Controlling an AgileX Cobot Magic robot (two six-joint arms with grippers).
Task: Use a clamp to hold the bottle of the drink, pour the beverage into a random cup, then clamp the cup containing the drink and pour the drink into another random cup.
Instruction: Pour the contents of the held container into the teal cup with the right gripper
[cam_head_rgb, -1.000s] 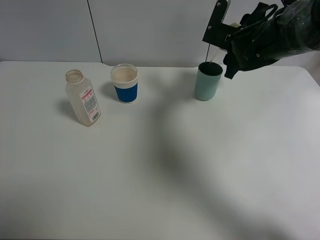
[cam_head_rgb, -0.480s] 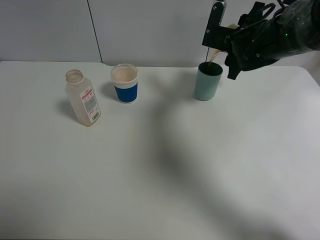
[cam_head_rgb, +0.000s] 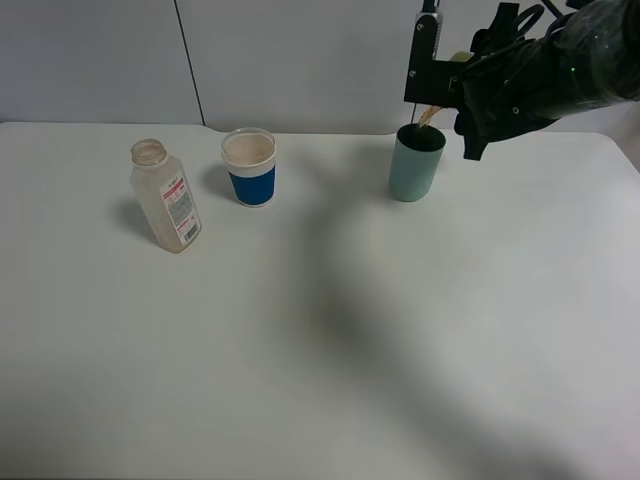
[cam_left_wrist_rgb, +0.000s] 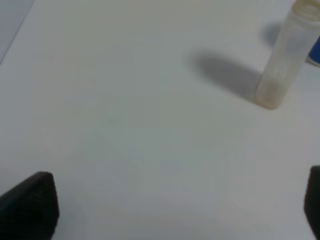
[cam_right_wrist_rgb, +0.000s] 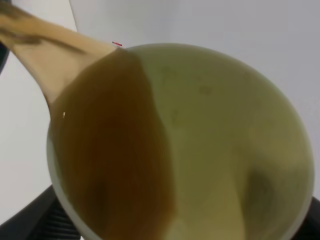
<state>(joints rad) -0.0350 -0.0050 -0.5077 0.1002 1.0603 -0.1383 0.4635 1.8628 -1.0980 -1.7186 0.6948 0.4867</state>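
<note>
Tea pouring into the teal cup (cam_head_rgb: 415, 162)
Right gripper (cam_head_rgb: 448, 88) clamped on the tilted yellow-green tumbler (cam_right_wrist_rgb: 225, 150); brown beverage (cam_right_wrist_rgb: 110, 160) streams over its rim; left gripper (cam_left_wrist_rgb: 170, 210) gapes wide, empty.

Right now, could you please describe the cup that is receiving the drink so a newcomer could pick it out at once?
Look along the far edge of the white table, toward its right side, just under the black right arm. There stands the teal cup, upright, with a thin brown stream falling into its dark mouth. Unlike the white cup with a blue band left of it, it is plain teal all over.
</note>
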